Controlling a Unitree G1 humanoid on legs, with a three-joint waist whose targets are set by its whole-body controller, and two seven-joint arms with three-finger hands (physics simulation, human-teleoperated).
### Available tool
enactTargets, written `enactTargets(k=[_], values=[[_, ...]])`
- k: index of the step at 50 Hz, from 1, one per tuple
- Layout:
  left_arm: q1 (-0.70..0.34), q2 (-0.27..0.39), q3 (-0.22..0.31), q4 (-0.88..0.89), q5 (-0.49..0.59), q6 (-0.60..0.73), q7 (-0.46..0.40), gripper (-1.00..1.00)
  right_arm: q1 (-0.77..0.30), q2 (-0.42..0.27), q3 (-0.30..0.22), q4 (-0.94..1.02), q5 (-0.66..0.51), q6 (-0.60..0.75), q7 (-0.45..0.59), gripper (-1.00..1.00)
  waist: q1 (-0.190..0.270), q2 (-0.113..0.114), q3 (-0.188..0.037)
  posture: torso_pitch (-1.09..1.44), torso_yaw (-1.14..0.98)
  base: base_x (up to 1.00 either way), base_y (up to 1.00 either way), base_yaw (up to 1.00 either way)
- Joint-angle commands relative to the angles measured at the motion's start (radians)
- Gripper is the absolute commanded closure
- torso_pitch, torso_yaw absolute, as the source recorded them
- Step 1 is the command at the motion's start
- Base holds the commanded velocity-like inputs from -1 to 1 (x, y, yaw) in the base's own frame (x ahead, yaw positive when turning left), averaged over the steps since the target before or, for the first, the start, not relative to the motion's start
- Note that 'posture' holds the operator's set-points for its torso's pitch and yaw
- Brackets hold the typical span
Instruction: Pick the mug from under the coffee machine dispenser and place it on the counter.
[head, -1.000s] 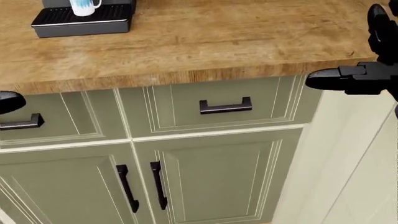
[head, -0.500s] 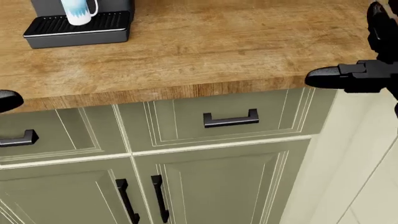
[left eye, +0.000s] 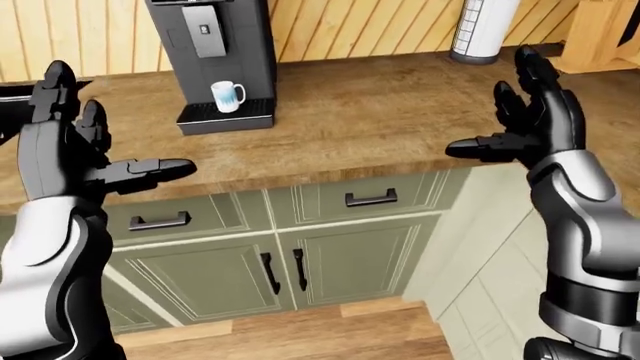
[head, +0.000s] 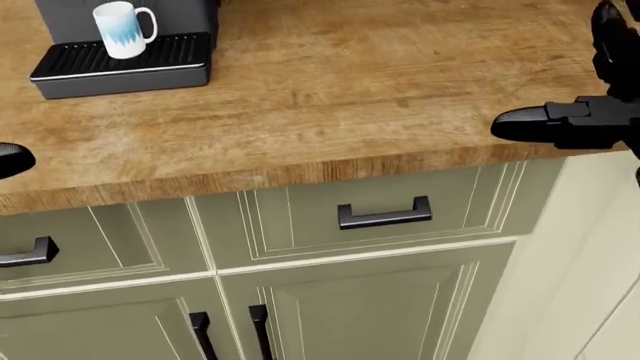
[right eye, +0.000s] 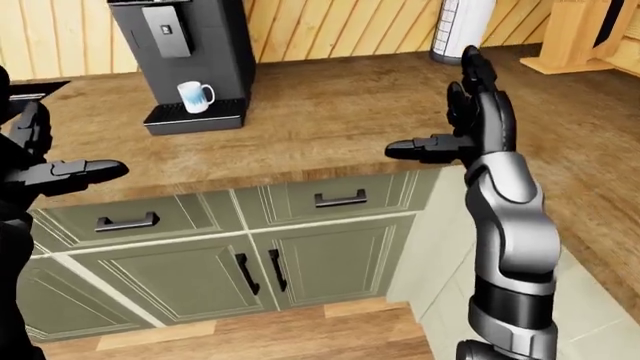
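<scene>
Upright, one white mug (left eye: 227, 95) with a blue pattern is standing on the drip tray (left eye: 225, 117) under the dispenser of the single black coffee machine (left eye: 210, 52) in the left-eye view, its long axis vertical and its handle pointing toward the right of the view. The left hand (left eye: 90, 150) and right hand (left eye: 525, 120) are both hanging apart from it with fingers spread wide, gripping nothing. A wooden counter (left eye: 380, 127) is running beneath, backed by slatted wood wall, with green cabinets (left eye: 330, 255) below.

Looking down, the head view is showing the mug at top left on the tray, and the counter's edge over two drawer handles.

Finally, the right-eye view is showing a white canister (right eye: 460, 28) at the top and a wood floor (right eye: 250, 337).
</scene>
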Motion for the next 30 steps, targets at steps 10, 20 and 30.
enactTargets(k=[10, 20, 30], values=[[-0.03, 0.014, -0.003, -0.038, -0.002, -0.03, -0.003, -1.0, -0.031, -0.024, -0.031, -0.033, -0.004, -0.035, -0.005, -1.0, -0.001, -0.14, -0.02, 0.0, 0.0, 0.1, 0.06, 0.0], [-0.033, 0.016, -0.001, -0.036, -0.003, -0.029, -0.003, -1.0, -0.035, -0.027, -0.032, -0.028, -0.004, -0.037, -0.004, -1.0, -0.015, -0.046, -0.009, 0.0, 0.0, 0.1, 0.06, 0.0], [-0.034, 0.017, 0.001, -0.042, -0.008, -0.022, 0.0, -1.0, -0.039, -0.029, -0.032, -0.037, -0.001, -0.025, -0.006, -1.0, -0.007, -0.034, -0.021, 0.0, 0.0, 0.1, 0.06, 0.0]])
